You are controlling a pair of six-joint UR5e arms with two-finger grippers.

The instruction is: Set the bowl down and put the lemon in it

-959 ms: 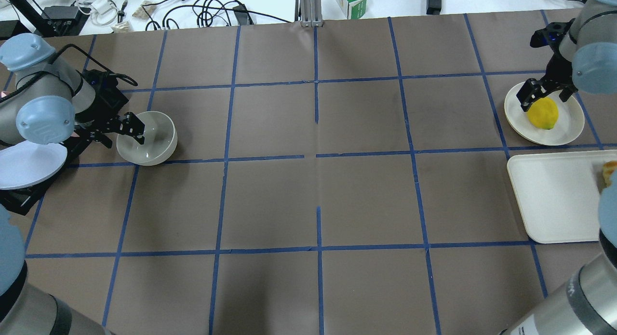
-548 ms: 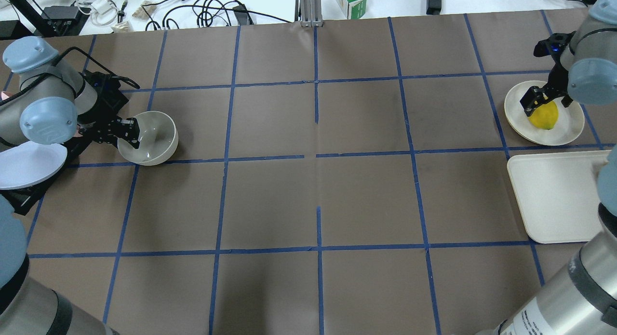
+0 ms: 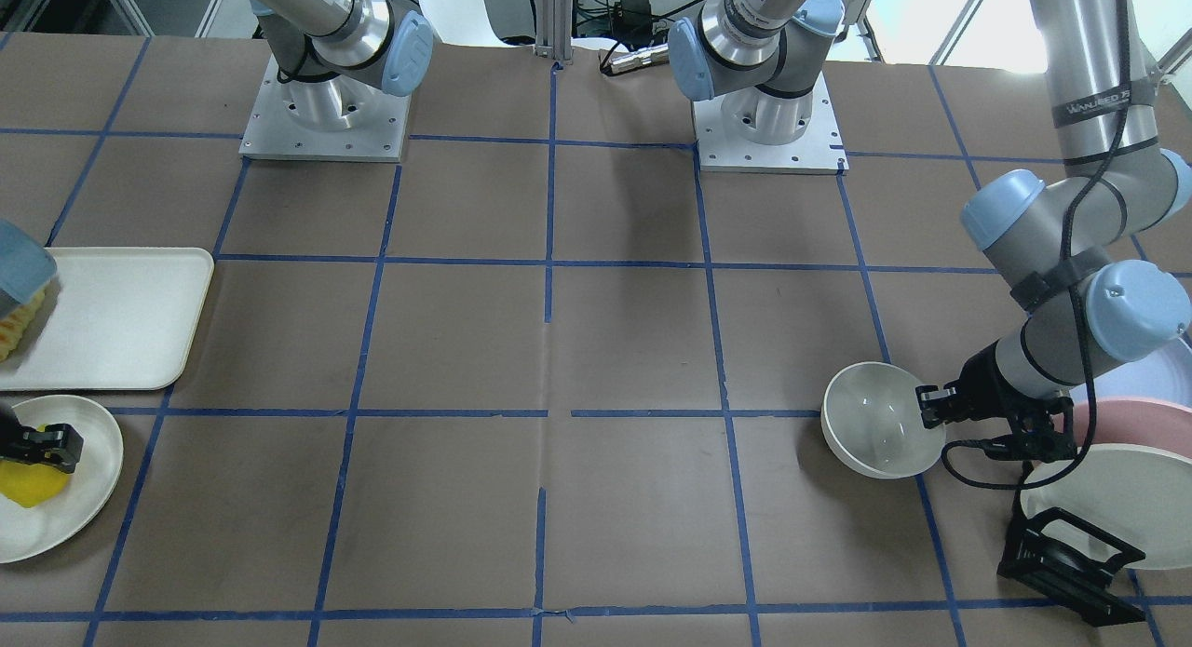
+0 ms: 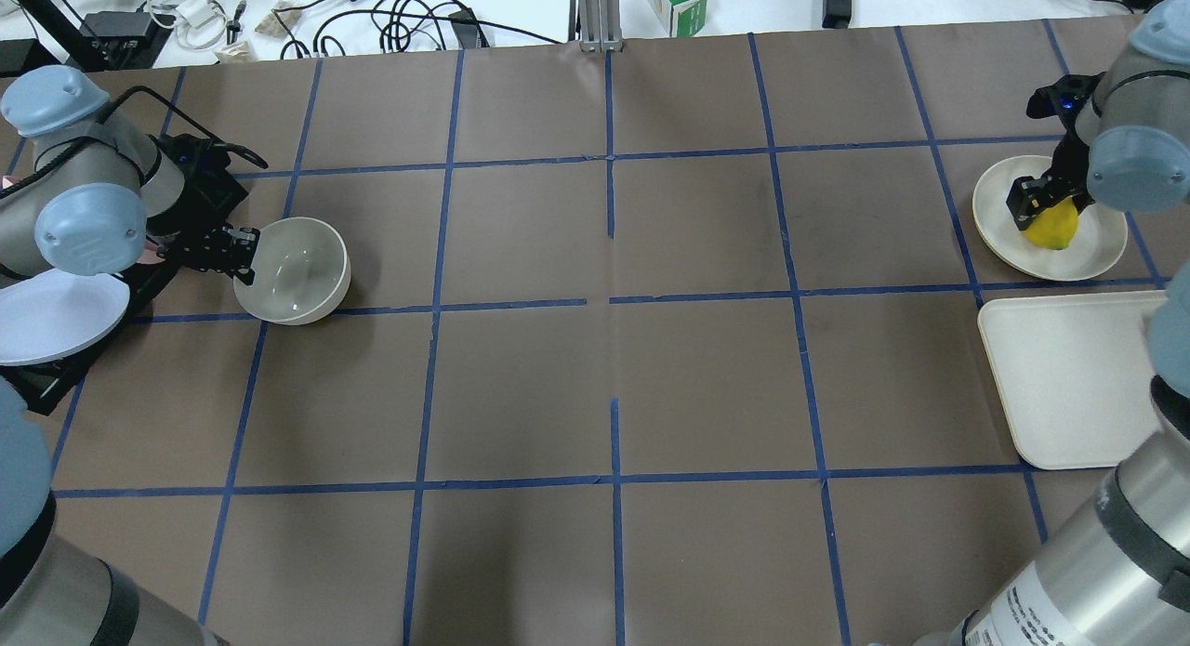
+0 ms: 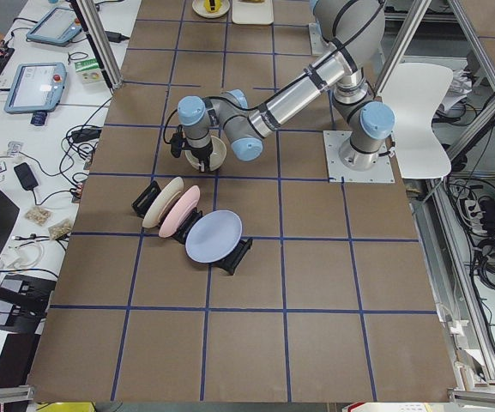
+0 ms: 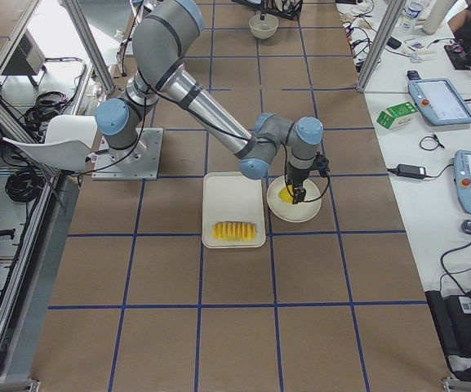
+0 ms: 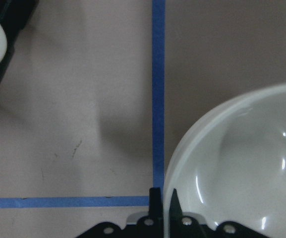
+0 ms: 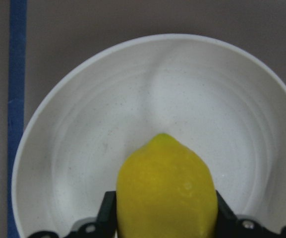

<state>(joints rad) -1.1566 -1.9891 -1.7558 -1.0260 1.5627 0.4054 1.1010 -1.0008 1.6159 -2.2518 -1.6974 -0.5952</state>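
The off-white bowl (image 4: 296,272) sits at the table's left, tilted a little; it also shows in the front view (image 3: 875,433). My left gripper (image 4: 247,256) is shut on its near rim, with one finger inside and one outside (image 7: 162,201). The yellow lemon (image 4: 1055,228) lies on a flat white plate (image 4: 1102,246) at the far right. My right gripper (image 4: 1043,209) is down over the lemon. In the right wrist view its fingers are open on both sides of the lemon (image 8: 165,193). The lemon also shows in the front view (image 3: 33,484).
A white tray (image 4: 1069,386) lies just in front of the plate, with ridged sliced food (image 3: 19,321) on it. A black rack (image 3: 1071,554) with upright blue (image 4: 56,316), pink and white plates stands beside my left arm. A green box (image 4: 677,3) and cables lie past the far edge.
My right gripper has come down from above the lemon and is starting to close around it. My left gripper has gripped the bowl's rim, and the bowl has shifted slightly right and tilted.
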